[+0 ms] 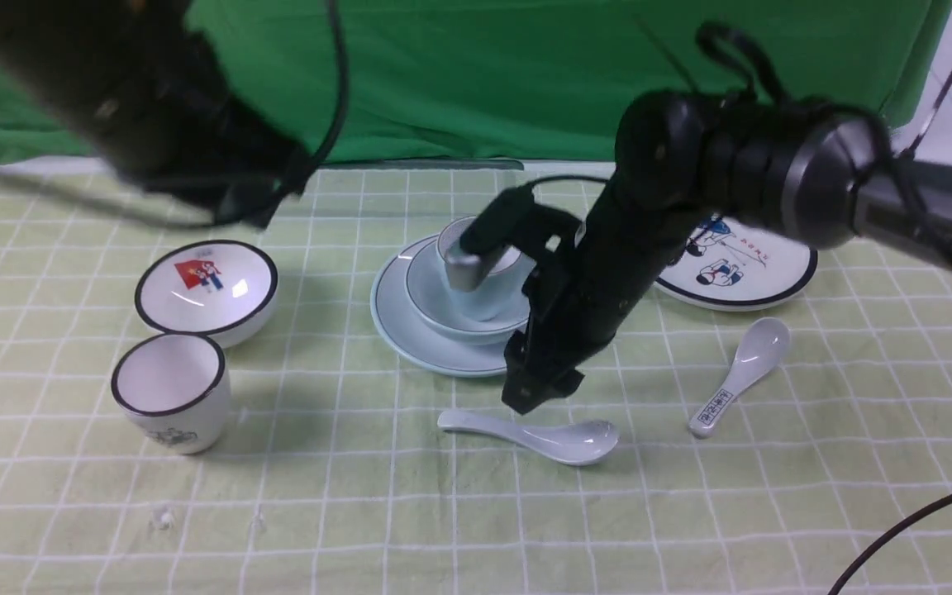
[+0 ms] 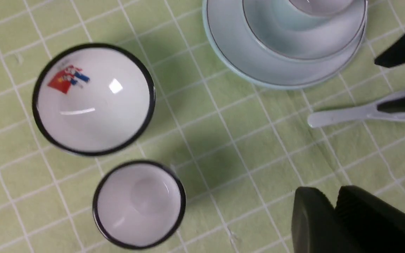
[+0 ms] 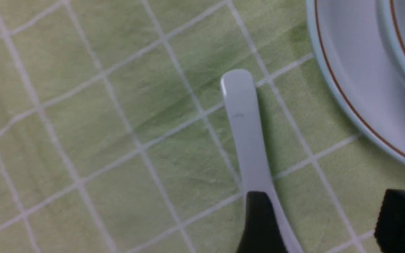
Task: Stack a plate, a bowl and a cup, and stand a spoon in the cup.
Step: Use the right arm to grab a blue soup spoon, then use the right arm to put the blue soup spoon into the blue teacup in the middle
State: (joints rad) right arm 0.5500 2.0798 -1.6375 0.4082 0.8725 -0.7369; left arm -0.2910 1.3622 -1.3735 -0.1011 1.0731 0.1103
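Observation:
The pale blue-green plate (image 1: 397, 318) lies mid-table with the bowl (image 1: 443, 310) on it and the cup (image 1: 484, 302) in the bowl, partly hidden by my right arm. Nearer the front lies the plain spoon (image 1: 542, 436), flat on the cloth. My right gripper (image 1: 538, 392) hangs open just over its handle. In the right wrist view the handle (image 3: 244, 133) runs along the inner side of one finger (image 3: 258, 218), and cloth shows across the rest of the gap. My left gripper (image 2: 332, 195) is shut and empty, raised over the table's left.
A white black-rimmed bowl with a red picture (image 1: 206, 289) and a white black-rimmed cup (image 1: 172, 401) stand at the left. A cartoon plate (image 1: 740, 264) and a printed spoon (image 1: 740, 372) lie at the right. A black cable (image 1: 922, 521) crosses the front right corner.

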